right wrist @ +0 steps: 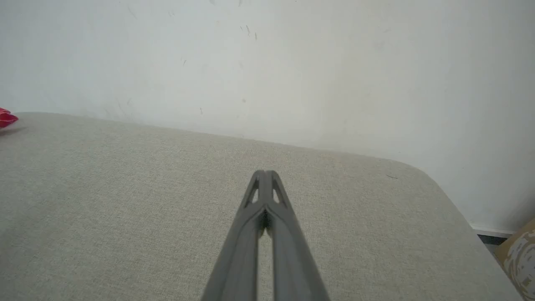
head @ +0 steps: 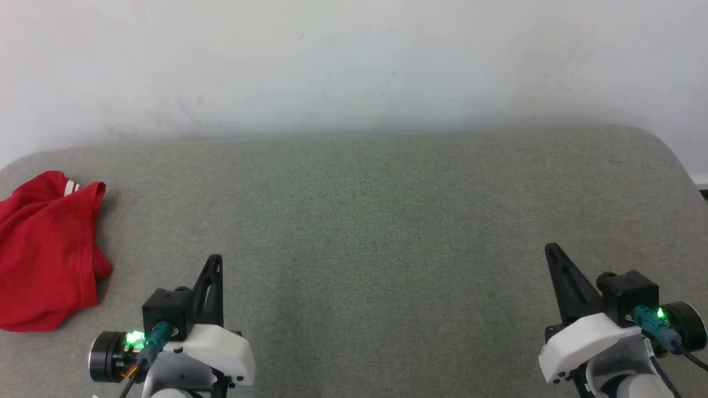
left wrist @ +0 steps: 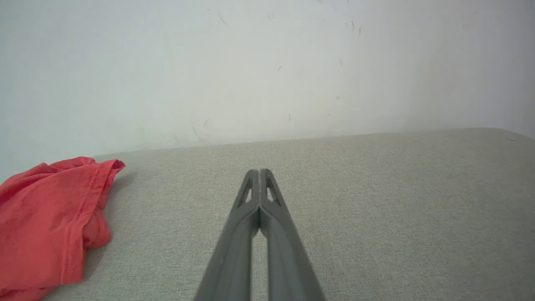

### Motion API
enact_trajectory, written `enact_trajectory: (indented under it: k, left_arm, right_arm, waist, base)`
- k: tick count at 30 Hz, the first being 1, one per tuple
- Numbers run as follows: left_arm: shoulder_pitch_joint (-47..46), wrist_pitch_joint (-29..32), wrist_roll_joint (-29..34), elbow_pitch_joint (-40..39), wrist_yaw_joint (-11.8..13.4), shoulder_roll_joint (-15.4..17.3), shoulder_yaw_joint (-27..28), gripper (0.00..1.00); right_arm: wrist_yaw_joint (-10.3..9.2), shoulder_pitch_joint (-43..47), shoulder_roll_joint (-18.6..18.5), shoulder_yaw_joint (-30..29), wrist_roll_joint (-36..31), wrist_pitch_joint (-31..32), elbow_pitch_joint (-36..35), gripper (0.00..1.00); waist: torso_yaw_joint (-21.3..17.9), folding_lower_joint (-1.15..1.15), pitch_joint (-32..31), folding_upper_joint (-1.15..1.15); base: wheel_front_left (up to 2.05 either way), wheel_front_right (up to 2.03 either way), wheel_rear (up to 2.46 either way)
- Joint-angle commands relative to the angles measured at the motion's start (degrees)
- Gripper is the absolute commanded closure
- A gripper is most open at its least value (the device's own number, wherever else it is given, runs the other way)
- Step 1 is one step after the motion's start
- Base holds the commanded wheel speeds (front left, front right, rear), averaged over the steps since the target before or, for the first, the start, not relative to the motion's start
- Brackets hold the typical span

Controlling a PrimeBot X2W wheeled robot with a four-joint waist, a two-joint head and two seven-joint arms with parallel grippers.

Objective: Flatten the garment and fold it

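The garment (head: 47, 249), a red T-shirt with a sliver of white trim, lies bunched up at the far left edge of the grey padded table (head: 376, 221). In the left wrist view the garment (left wrist: 46, 225) sits crumpled at the lower left; in the right wrist view just a red tip of the garment (right wrist: 6, 118) peeks in at the left edge. My left gripper (head: 215, 258) is shut and empty, to the right of the shirt and apart from it. My right gripper (head: 550, 247) is shut and empty over the table's right side, far from the shirt.
A pale wall (head: 354, 61) rises directly behind the table's far edge. The table's rounded right corner (head: 664, 143) drops off to the floor, where a brown cardboard box (right wrist: 520, 255) shows at the lower right of the right wrist view.
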Motion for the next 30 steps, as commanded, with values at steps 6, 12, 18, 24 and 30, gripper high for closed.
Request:
enact_trajectory:
  k: [6, 12, 18, 24, 30]
  left_arm:
    - [-0.7, 0.0, 0.4, 0.2, 0.4, -0.3, 0.2, 1.00]
    - [-0.7, 0.0, 0.4, 0.2, 0.4, -0.3, 0.2, 1.00]
    - [-0.7, 0.0, 0.4, 0.2, 0.4, -0.3, 0.2, 1.00]
    - [-0.7, 0.0, 0.4, 0.2, 0.4, -0.3, 0.2, 1.00]
    - [0.0, 0.0, 0.0, 0.0, 0.0, 0.0, 0.0, 0.00]
  right_arm:
    - [-0.05, -0.8, 0.2, 0.0, -0.3, 0.0, -0.2, 1.00]
    - [-0.05, -0.8, 0.2, 0.0, -0.3, 0.0, -0.2, 1.00]
    - [-0.05, -0.8, 0.2, 0.0, -0.3, 0.0, -0.2, 1.00]
    - [-0.05, -0.8, 0.2, 0.0, -0.3, 0.0, -0.2, 1.00]
    - [0.00, 0.0, 0.0, 0.0, 0.0, 0.0, 0.0, 0.00]
  waist:
    - [0.0, 0.00, 0.0, 0.00]
    - [0.0, 0.00, 0.0, 0.00]
    - [0.0, 0.00, 0.0, 0.00]
    - [0.0, 0.00, 0.0, 0.00]
    - [0.0, 0.00, 0.0, 0.00]
  base:
    - [0.00, 0.00, 0.00]
    - [0.00, 0.00, 0.00]
    - [0.00, 0.00, 0.00]
    - [0.00, 0.00, 0.00]
    - [0.00, 0.00, 0.00]
